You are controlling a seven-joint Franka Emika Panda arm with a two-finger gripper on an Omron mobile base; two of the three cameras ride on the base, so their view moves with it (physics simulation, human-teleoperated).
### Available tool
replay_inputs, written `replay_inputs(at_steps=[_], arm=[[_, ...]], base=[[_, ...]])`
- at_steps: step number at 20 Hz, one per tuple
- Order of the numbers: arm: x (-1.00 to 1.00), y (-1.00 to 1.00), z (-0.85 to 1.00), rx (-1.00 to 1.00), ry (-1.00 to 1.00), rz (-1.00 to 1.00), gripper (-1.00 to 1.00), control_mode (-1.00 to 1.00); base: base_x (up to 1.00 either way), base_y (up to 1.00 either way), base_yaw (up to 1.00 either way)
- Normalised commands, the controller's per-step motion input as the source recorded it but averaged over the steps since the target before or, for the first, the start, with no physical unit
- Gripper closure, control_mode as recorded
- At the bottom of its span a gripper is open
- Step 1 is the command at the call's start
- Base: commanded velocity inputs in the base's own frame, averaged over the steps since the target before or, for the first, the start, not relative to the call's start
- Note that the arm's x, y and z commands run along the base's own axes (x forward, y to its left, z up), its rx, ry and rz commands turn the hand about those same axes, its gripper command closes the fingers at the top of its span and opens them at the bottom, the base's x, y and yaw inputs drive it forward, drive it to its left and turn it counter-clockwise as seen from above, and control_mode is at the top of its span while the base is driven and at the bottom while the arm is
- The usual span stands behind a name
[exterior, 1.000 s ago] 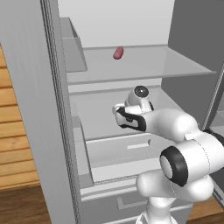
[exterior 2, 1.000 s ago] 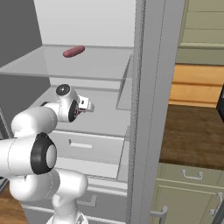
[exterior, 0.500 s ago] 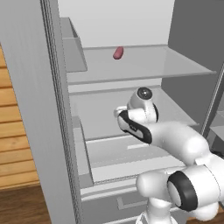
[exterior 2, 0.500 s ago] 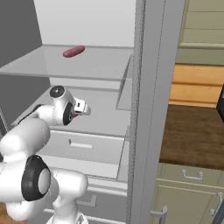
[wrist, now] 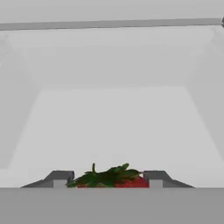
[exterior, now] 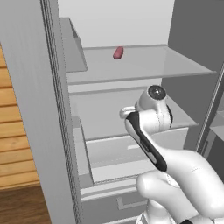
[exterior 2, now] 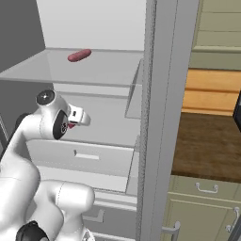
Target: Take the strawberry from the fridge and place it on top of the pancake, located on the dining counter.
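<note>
My gripper [wrist: 107, 180] is shut on the strawberry [wrist: 131, 183]. The berry's green leaves and red flesh sit between the two dark fingertips [wrist: 61, 177] at the bottom of the hand view. The hand [exterior: 151, 109] hovers inside the open fridge [exterior: 144, 61], over the white lower shelf. In the right base view a red bit of the strawberry [exterior 2: 71, 125] shows beneath the hand [exterior 2: 77, 117]. The pancake is out of view. I cannot tell whether the brown wooden top [exterior 2: 207, 141] at the right is the dining counter.
A pinkish oval lump [exterior: 118, 53] lies on the glass upper shelf [exterior 2: 56, 70]. A white drawer [exterior: 131, 151] sits below the hand. The open fridge door [exterior: 26, 109] stands at the left, and the fridge's side wall [exterior 2: 164, 117] rises at the right.
The arm has folded back toward the base and the hand has shifted a little sideways over the lower shelf. The grip on the strawberry is unchanged.
</note>
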Motion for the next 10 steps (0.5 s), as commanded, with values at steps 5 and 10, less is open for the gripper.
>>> replay_inputs(at_steps=[5, 10], arm=[[-1.00, 0.00, 0.89, 0.01, 0.11, -0.03, 1.00, -1.00], [-1.00, 0.00, 0.82, 0.00, 0.14, -0.03, 1.00, -1.00]], base=[[0.00, 0.00, 0.00], [0.00, 0.00, 0.00]])
